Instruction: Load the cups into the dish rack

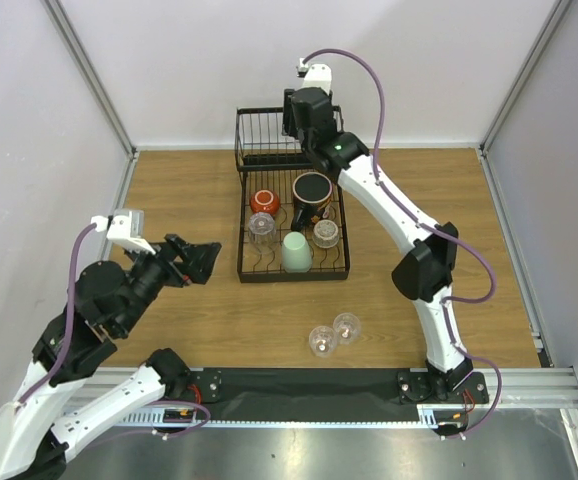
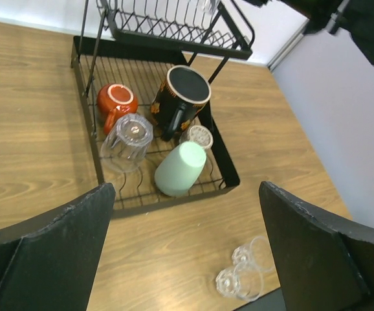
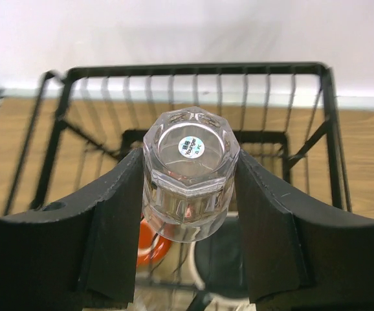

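Your right gripper [image 3: 188, 178] grips a clear tumbler [image 3: 191, 148] over the raised basket [image 3: 200, 68] at the far end of the dish rack [image 1: 241, 240], so releasing it high could bounce it out onto the cups [image 1: 312, 190] below, while your left gripper [image 1: 207, 262] hangs wide open.
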Robot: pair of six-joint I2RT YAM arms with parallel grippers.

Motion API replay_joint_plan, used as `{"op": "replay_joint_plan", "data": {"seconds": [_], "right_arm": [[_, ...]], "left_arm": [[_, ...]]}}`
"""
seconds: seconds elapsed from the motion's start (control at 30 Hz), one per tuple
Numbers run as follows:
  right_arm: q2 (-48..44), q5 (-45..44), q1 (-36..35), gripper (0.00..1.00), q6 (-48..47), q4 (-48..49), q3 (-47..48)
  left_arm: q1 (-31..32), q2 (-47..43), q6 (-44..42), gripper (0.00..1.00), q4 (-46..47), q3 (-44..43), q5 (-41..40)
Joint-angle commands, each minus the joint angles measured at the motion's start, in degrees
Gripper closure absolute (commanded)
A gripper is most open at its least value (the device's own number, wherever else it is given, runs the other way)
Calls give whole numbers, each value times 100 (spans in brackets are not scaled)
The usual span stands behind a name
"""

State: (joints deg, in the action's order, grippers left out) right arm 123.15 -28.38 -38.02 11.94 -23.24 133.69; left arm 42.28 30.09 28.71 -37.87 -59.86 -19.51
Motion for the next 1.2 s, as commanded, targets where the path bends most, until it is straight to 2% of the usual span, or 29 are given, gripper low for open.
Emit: {"op": "replay_joint_plan", "data": {"seconds": [0.0, 0.13, 0.23, 0.47, 0.7, 0.8, 0.93, 1.07, 1.13, 1.17], "right_arm": [[191, -817, 5, 100, -596, 531, 527], [192, -1186, 31, 100, -799, 698, 255], [174, -1161, 84, 100, -878, 909, -114], [411, -1170, 225, 100, -694, 796, -176], [297, -1029, 365, 100, -509, 919, -677], [323, -1038, 365, 96, -474, 839, -695], [271, -1046, 374, 84, -456, 848, -827], [201, -924, 383, 59, -403, 760, -862], [165, -827, 383, 52, -403, 725, -853], [156, -801, 383, 42, -395, 655, -836]], "left_arm": [[-36, -126, -234, 1, -344, 35, -9], [-36, -196, -366, 0, -493, -17, -149], [-27, -187, -471, 0, -529, -61, -185], [-27, -73, -463, 0, -617, -114, -132], [-36, -117, -410, 0, -696, -97, -194], [-36, -100, -401, 0, -722, -114, -220], [-36, -64, -375, 0, -748, -158, -220], [-36, -38, -357, 0, -784, -176, -211], [-27, -12, -366, 0, -775, -176, -203], [-27, -3, -357, 0, -775, -167, -203]]}}
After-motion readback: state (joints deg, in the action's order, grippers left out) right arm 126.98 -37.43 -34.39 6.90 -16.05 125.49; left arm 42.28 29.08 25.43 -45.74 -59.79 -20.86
